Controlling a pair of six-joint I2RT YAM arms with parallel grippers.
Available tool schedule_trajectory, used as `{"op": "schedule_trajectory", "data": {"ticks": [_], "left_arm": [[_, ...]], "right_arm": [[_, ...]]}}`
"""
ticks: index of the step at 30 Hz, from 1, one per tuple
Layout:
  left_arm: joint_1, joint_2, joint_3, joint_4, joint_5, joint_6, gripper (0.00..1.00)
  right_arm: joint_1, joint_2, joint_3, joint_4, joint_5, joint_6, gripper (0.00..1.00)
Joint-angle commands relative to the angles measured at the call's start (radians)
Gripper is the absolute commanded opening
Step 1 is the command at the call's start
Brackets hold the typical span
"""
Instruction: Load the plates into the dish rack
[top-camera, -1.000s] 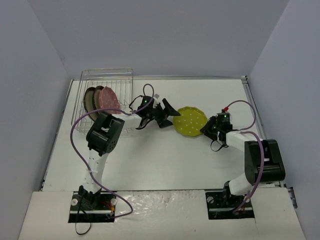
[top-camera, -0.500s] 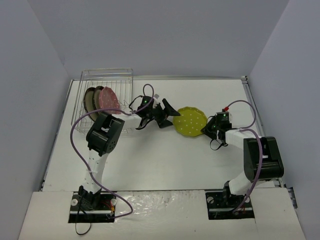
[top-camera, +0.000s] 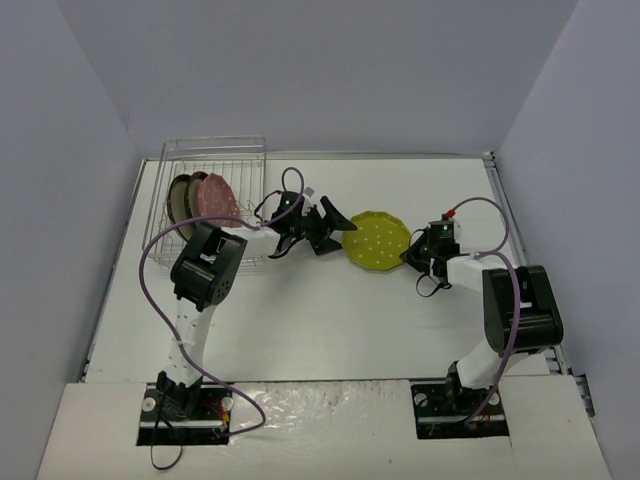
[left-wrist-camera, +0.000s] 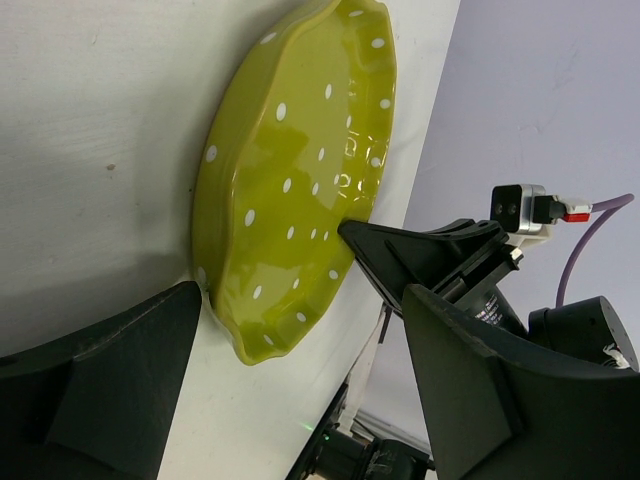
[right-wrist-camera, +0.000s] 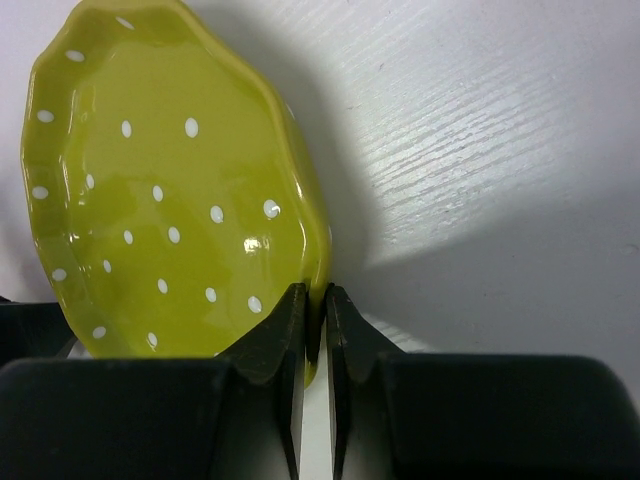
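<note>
The yellow-green scalloped plate (top-camera: 377, 240) with white dots is mid-table, lying flat. My right gripper (top-camera: 413, 252) is shut on its right rim; in the right wrist view (right-wrist-camera: 170, 190) both fingers pinch the edge. My left gripper (top-camera: 337, 228) is open, its fingers spread just left of the plate, which shows between them in the left wrist view (left-wrist-camera: 300, 180). The silver wire dish rack (top-camera: 210, 195) stands at the back left and holds the pink plate (top-camera: 218, 200) and two dark-rimmed plates (top-camera: 185, 197) upright.
Purple cables loop from both arms over the table. The table's back edge runs behind the rack and plate. Grey walls stand close on the left, right and back.
</note>
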Motion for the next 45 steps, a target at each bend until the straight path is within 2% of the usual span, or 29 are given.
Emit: {"op": "schedule_trajectory", "data": {"ticks": [1,8,14,25,32,45], "left_arm": [[0.010,-0.106,0.008,0.067,0.025,-0.002,0.78],[0.017,-0.122,-0.021,0.082,0.024,-0.004,0.78],[0.018,-0.132,-0.038,0.088,0.020,-0.005,0.78],[0.015,-0.174,-0.080,0.099,0.016,-0.013,0.78],[-0.015,-0.110,-0.059,0.256,0.055,-0.130,0.78],[-0.073,-0.046,-0.014,0.300,0.058,-0.174,0.78]], "right_arm": [[0.023,-0.049,0.027,-0.075,0.036,-0.018,0.00],[0.034,-0.198,0.106,-0.190,0.063,-0.032,0.00],[0.033,-0.257,0.180,-0.258,0.062,-0.037,0.00],[0.033,-0.289,0.243,-0.301,0.066,-0.040,0.00],[0.033,-0.301,0.272,-0.321,0.065,-0.039,0.00],[0.033,-0.307,0.297,-0.340,0.064,-0.044,0.00]]}}
